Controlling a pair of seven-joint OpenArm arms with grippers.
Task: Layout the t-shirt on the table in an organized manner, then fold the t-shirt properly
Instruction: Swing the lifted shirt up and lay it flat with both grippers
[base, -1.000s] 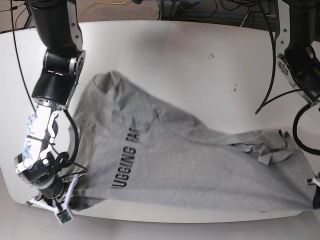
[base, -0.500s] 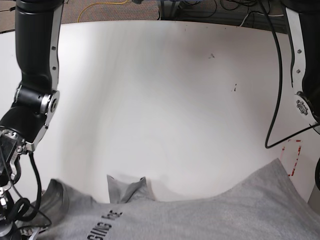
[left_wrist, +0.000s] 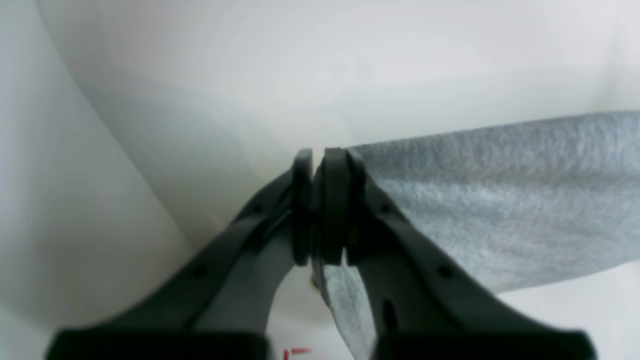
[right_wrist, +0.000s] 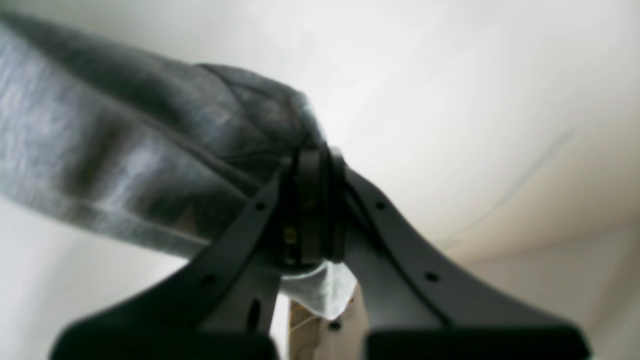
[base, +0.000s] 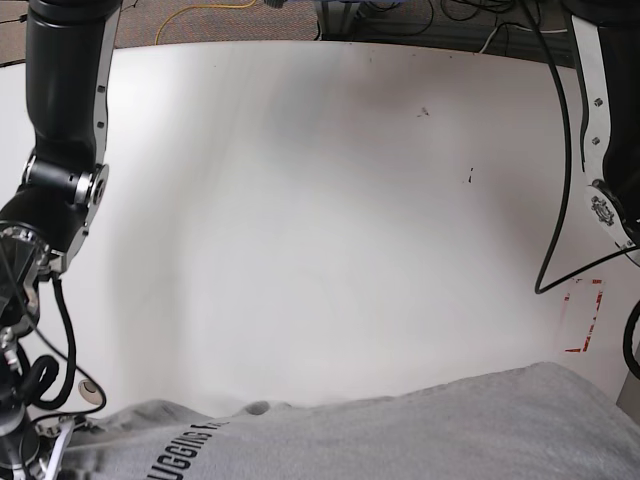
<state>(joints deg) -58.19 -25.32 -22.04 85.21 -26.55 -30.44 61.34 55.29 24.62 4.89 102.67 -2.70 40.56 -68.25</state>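
- Across nearly the whole base view stretches the white desk (base: 330, 220), bare but for small dark specks, a red-outlined mark (base: 583, 315) near its right edge and a round grey hole (base: 91, 388) at the left.
- Along the bottom of that view hangs the grey t-shirt (base: 400, 430), pulled to the near edge of the desk; black lettering (base: 190, 452) shows at its lower left. It seems held up off the surface, probably so it can be spread flat in one sweep.
- On the left of the base view, the right arm (base: 60, 150) reaches down with its wrist bent toward the near corner; on the right, the left arm (base: 605, 130) drops out of view below the desk's edge.
- Seen by its wrist camera, the right gripper (right_wrist: 317, 210) is clamped on a bunched, darker fold of the shirt, jaws pressed together with cloth spilling out below.
- Seen by its own camera, the left gripper (left_wrist: 320, 205) is likewise closed, pinching a thin edge of the shirt that runs taut to the right.
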